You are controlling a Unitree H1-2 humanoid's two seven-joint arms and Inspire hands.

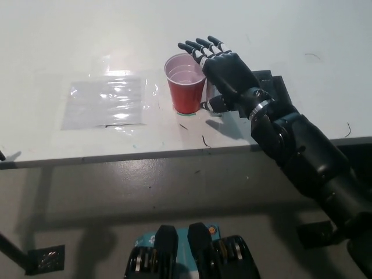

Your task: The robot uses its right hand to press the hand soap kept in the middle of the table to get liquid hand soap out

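1. Hand soap: in the head view no full dispenser can be made out. Only a small clear piece with a dark rim point(210, 104) peeks out under the right robot hand point(228, 70), just right of the red cup point(186, 82). I cannot tell whether it is the pump. The black hand hides whatever else is there, near the middle of the white bench point(87, 40).

2. The right robot hand is spread flat, fingers apart and pointing far-left, holding nothing. Its fingertips point(197, 47) reach over the cup's right rim. Only a dark tip of the left robot hand is in view, at the left edge.

3. Risks, as I judge them:
   - The fingertips overlap the cup rim, so a downward press could catch the rim and tip the cup or push it left.
   - If the palm is not centred on the pump, the press could slide off and topple the bottle rather than dispense.
   - The forearm shades the contact point, so alignment is hard to check from here.
   - The clear plastic sheet point(107, 102) lies well left of the cup and seems out of harm's way; a dark block point(278, 87) sits just right of the wrist and might be brushed.
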